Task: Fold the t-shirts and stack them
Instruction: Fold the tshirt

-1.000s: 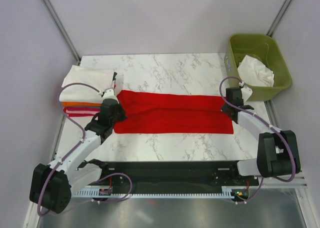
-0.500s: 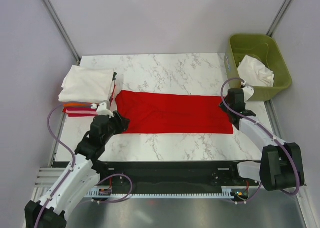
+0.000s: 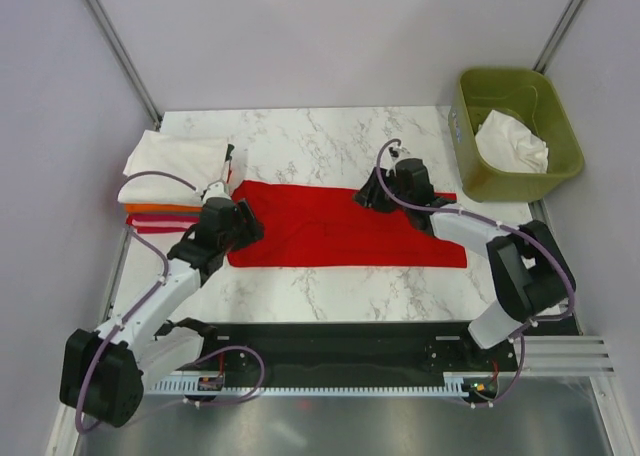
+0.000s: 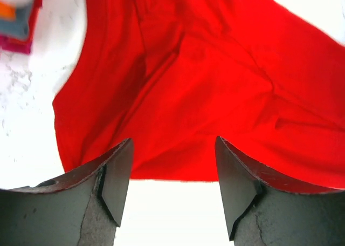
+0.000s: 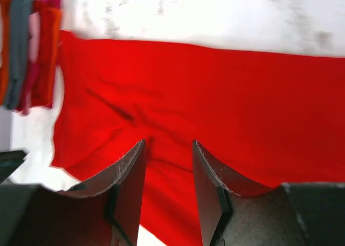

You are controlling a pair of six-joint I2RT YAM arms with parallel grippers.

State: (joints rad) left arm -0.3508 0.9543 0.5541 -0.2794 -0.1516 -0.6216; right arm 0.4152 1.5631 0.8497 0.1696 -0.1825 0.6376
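**A:** What is different from a second ago?

**B:** Both claws have let go. The left claw [image 3: 232, 222] and the right claw [image 3: 372, 192] were pinched shut at the two ends of the red t-shirt [image 3: 340, 231]. Now each stands with its jaws apart and nothing between them. The wrist views show only red cloth lying below.

**A:** And the arms themselves?

**B:** The left arm drew back toward the near edge half a second ago and is now over the left end again. The right arm has swung away from the right end and hovers at the far edge, about midway along.

**A:** Where does the red t-shirt lie?

**B:** Flat on the marble table [image 3: 330, 136], as a long band running left to right, a little creased near the left claw. Its left end is just beside the stack of folded t-shirts [image 3: 165, 176], which has white on top with orange and dark red beneath. Its outline has hardly shifted since the release.

**A:** What does that mean for the job?

**B:** I judge that the lengthwise fold is down and holding, and that the arms are taking new holds for the cross fold. The band still has to be shortened and set on the stack. A crumpled white t-shirt [image 3: 512, 141] also waits in the olive-green bin [image 3: 565, 161].
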